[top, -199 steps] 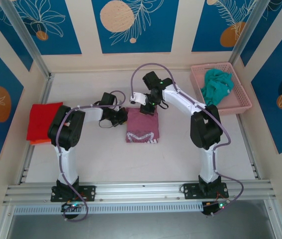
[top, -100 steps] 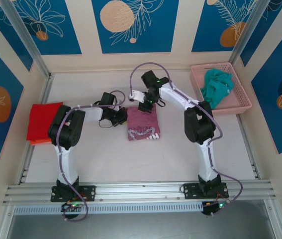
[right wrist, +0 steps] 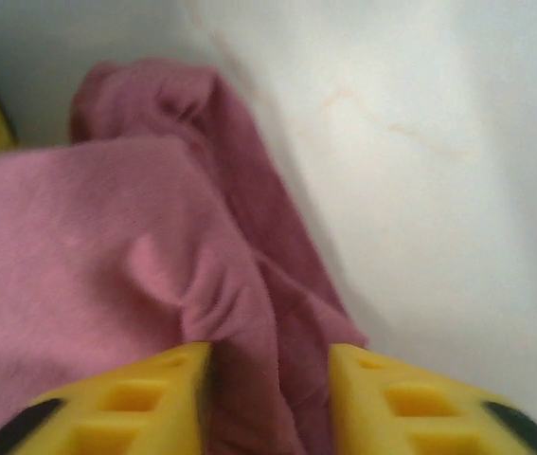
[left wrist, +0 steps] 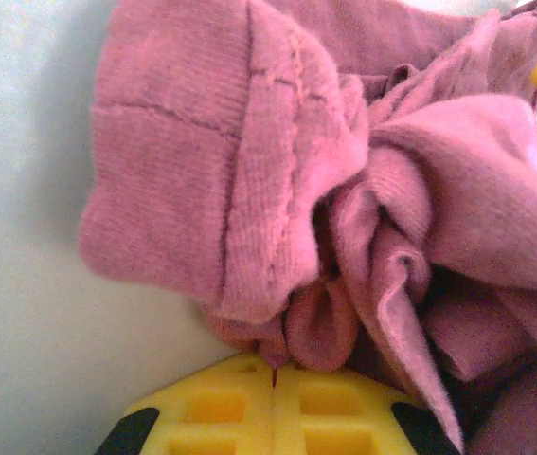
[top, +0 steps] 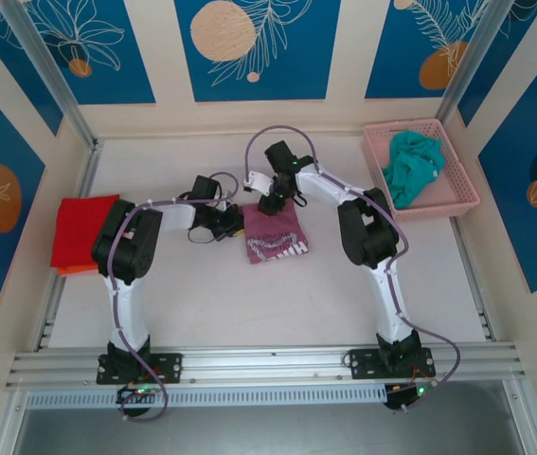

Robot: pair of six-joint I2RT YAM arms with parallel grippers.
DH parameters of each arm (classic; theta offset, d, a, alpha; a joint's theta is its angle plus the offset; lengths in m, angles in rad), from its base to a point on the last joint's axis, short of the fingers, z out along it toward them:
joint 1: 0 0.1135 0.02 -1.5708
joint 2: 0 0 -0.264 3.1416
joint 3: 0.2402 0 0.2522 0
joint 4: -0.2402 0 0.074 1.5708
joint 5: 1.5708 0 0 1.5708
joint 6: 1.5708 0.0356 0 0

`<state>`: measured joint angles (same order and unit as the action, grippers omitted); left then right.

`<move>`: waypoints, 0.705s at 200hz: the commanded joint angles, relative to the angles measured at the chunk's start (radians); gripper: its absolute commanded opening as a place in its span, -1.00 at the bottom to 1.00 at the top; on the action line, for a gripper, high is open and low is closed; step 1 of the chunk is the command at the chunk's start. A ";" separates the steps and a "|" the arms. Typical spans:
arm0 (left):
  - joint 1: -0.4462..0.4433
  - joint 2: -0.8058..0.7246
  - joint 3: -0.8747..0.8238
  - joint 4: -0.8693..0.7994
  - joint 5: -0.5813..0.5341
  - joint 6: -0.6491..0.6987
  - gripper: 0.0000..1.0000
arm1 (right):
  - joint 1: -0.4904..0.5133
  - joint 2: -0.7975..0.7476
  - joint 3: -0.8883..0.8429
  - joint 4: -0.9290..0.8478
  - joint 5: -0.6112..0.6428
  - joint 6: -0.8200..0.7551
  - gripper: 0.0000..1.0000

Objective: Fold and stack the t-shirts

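Note:
The folded mauve-pink t-shirt [top: 275,239] lies mid-table, slightly skewed. My left gripper [top: 234,222] is at its left edge, and in the left wrist view the yellow fingers [left wrist: 240,408] are shut on a bunched fold of the mauve t-shirt [left wrist: 249,161]. At the shirt's far edge sits my right gripper [top: 274,202]; the right wrist view shows it [right wrist: 268,370] open, the mauve cloth [right wrist: 107,246] lying loose between the spread fingers. A red t-shirt [top: 80,230] lies folded at the left. A teal t-shirt [top: 410,163] is crumpled in the basket.
The pink lattice basket [top: 457,194] stands at the back right against the wall. Metal frame rails [top: 268,362] run along the near edge, with both arm bases there. The red shirt rests on something orange [top: 77,270].
The right gripper's jaws have parted and let go of the mauve shirt's far edge. The right arm has drifted left, and the shirt has skewed slightly. The left gripper stays shut.

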<state>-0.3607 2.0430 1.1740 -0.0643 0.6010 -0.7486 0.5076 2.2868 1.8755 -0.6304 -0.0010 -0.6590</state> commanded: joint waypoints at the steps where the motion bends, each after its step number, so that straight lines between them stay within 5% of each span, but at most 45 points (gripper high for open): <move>1: 0.010 0.035 -0.072 -0.061 -0.137 -0.011 -0.67 | -0.009 -0.077 -0.042 0.103 0.012 0.063 0.08; 39: 0.027 -0.067 -0.161 0.030 -0.120 -0.060 -0.34 | -0.039 -0.256 -0.237 0.282 -0.023 0.207 0.26; 109: 0.048 -0.321 -0.317 0.007 -0.223 -0.086 -0.29 | -0.116 -0.481 -0.578 0.525 -0.152 0.541 0.31; 141: 0.004 -0.381 -0.240 -0.070 -0.327 -0.072 0.06 | -0.121 -0.448 -0.600 0.501 -0.143 0.665 0.23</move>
<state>-0.3271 1.7206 0.8703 -0.0372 0.3897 -0.8310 0.3832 1.8126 1.2930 -0.1387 -0.0990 -0.1410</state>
